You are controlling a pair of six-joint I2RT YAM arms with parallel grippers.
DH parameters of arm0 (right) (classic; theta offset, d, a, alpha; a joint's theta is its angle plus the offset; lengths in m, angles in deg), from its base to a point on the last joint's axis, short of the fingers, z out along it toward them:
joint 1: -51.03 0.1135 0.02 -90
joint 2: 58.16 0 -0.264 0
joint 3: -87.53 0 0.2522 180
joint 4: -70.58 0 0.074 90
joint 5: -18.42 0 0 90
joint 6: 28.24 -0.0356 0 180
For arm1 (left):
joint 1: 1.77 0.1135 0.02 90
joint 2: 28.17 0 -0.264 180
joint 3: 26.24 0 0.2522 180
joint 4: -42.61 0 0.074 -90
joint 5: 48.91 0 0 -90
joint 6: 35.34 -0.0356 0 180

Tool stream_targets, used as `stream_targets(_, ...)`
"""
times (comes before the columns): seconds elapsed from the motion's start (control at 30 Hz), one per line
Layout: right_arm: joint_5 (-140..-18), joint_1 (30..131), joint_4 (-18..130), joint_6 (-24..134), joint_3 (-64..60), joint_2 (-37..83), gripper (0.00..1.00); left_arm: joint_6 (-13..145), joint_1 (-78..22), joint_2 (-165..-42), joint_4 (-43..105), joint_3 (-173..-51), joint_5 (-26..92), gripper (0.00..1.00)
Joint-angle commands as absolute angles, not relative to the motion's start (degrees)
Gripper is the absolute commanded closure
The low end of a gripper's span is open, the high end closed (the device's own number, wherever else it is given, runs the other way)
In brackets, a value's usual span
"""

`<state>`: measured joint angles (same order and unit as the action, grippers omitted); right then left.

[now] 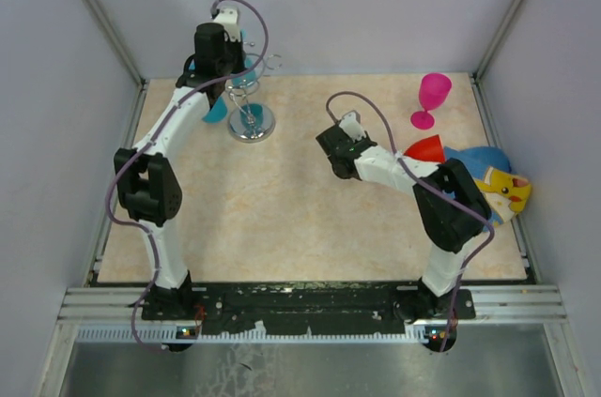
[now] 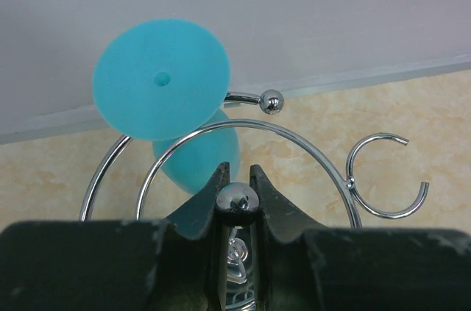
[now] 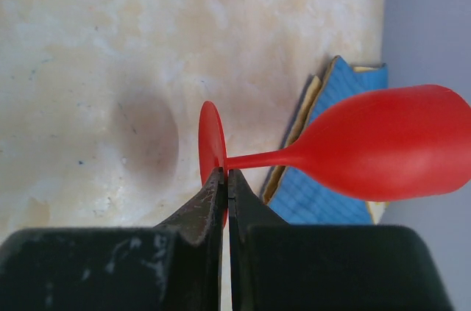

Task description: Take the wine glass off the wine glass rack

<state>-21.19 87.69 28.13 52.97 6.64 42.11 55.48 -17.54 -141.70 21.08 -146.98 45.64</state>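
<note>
Hanging inverted on wine glass rack (image 2: 294, 134): teal wine glass (image 2: 160, 79). Left gripper (image 2: 238, 170) nearly closed about rack's ball tip, contact unclear; right gripper (image 3: 226, 173) clamped on red glass (image 3: 383, 142) foot. Advised: slide teal foot outward along the wire, level

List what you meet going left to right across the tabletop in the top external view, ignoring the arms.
wine glass rack → red wine glass → yellow plush toy. The pink wine glass overlaps the red one sideways, so it is left out.
</note>
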Motion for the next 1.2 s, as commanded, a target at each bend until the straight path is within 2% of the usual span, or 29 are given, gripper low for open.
stream_targets(0.0, -7.4, 89.0, 27.4, 55.2, 3.5, 45.3, 1.00, 56.3, -18.3, -137.5, 22.2, -146.4, 45.1, 1.00)
stream_targets(0.23, 5.7, 89.5, 24.0, 52.7, 3.4, 53.1, 1.00, 56.7, -18.4, -137.0, 22.4, -146.3, 44.7, 1.00)
stream_targets(0.53, 13.0, 88.7, 18.2, 43.4, 1.9, 64.0, 1.00, 57.9, -18.4, -136.8, 19.6, -146.4, 43.8, 1.00)
stream_targets(0.63, 16.5, 88.2, 3.7, 29.5, -2.9, 69.2, 1.00, 57.6, -18.4, -136.1, 19.5, -146.2, 43.8, 1.00)
stream_targets(0.67, 18.2, 88.0, -8.3, 18.6, -5.9, 71.7, 1.00, 57.5, -18.4, -135.9, 19.5, -146.3, 43.8, 1.00)
stream_targets(0.7, 19.5, 88.0, -23.6, 1.3, -11.7, 76.6, 1.00, 57.5, -18.4, -135.7, 19.4, -146.4, 43.6, 1.00)
stream_targets(0.73, 20.9, 87.9, -28.2, -1.3, -13.4, 79.1, 1.00, 57.5, -18.4, -135.5, 19.5, -146.5, 43.4, 1.00)
stream_targets(1.17, 21.5, 87.1, -29.1, -2.5, -14.8, 84.0, 1.00, 58.1, -18.4, -135.6, 17.2, -147.2, 43.1, 1.00)
